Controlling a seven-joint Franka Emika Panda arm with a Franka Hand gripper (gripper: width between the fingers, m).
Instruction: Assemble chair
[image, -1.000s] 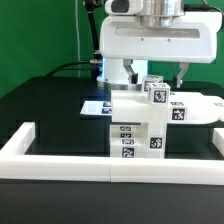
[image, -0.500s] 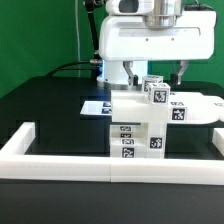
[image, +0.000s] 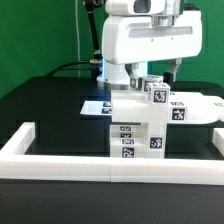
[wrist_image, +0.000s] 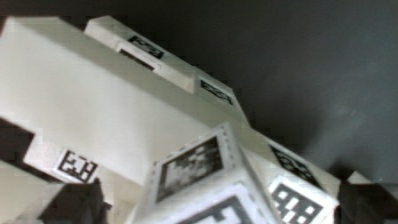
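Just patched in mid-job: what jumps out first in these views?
The chair, a stack of chunky white tagged blocks, stands in the middle of the black table, just behind the white border rail. The arm's big white housing hangs right above it. The wrist view is filled by the chair's tagged blocks up close, with dark fingers showing at the bottom corners.

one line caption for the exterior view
Open end effector above the tagged white chair assembly behind the border rail.

I log the chair (image: 145, 120) — white blocks with square black-and-white tags, likewise in the wrist view (wrist_image: 160, 130). Table (image: 50, 100) — black. Border rail (image: 60, 158) white. Backdrop (image: 40, 30) green. Arm housing (image: 150, 40) white. Marker board (image: 97, 106) white, dark tags.
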